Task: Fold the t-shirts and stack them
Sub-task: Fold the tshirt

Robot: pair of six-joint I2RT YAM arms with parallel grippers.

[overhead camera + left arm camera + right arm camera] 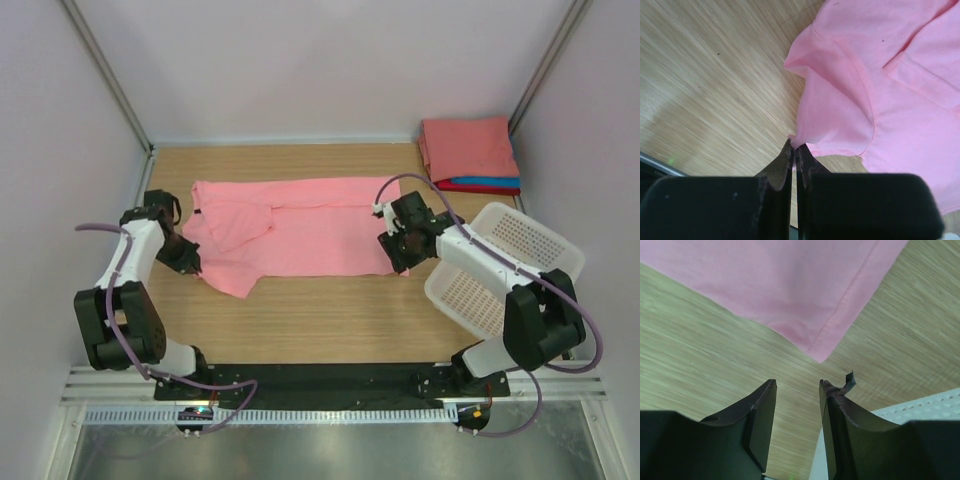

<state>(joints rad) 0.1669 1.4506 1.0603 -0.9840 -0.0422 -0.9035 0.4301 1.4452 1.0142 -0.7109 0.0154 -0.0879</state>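
You had the wooden table (330,320) filling the middle of the overhead view, its grain running left to right. Across its upper centre lay the pink t-shirt (310,235), spread flat and lengthwise, with one sleeve folded over the body toward the left and a loose flap hanging down at the lower left. At the right edge of the frame sat the white mesh basket (520,235), tilted, with your right arm lying across it. In the upper right corner was the folded stack (468,150): a coral tee on top, with blue and red edges showing beneath it along the near side.

Your left claw (188,258) was at the left end of the pink t-shirt. In the left wrist view its fingers met tip to tip, closed on a corner of the cloth, and the fabric rose in a soft ridge from the table up to that pinch. Your right claw (395,250) was at the lower right corner of the shirt. In the right wrist view its jaws stood apart with bare wood between them, the hemmed corner lay just ahead of the tips without touching them, and a strip of the basket showed at the lower right
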